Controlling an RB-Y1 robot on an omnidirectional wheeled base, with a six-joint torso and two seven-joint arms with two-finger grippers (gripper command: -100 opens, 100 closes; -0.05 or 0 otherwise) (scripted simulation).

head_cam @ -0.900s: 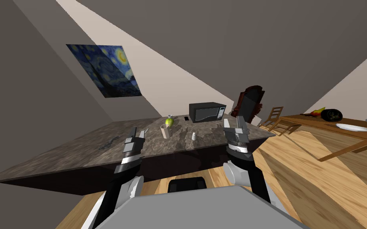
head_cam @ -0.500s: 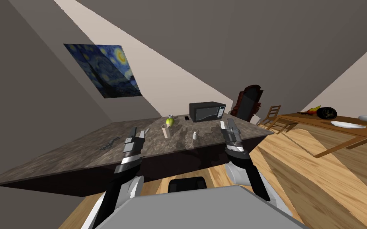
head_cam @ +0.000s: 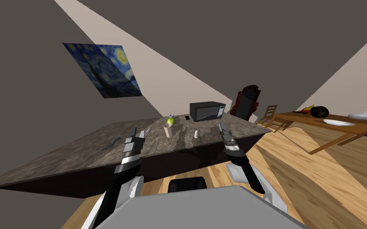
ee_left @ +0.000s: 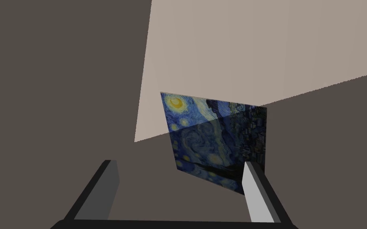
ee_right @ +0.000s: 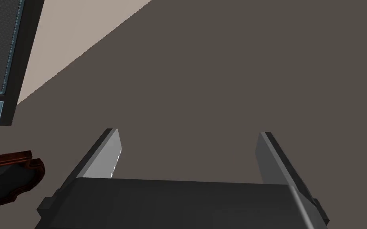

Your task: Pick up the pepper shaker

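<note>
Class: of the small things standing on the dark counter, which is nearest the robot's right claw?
The small white shaker, standing just left of the right claw. The taller tan cup and the green thing behind it stand farther left.

Walls: dark grey-brown, with one paler band (beige in colour).
Painting: blue night sky, on the wall.
Floor: light wood planks.
Furniture: marbled counter, wooden table, chair.

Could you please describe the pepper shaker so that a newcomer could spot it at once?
Find the dark marbled counter with the black microwave at its far end. In front of the microwave, right of the taller beige cup, stands the pepper shaker: the smallest upright thing there, pale grey-white.
</note>
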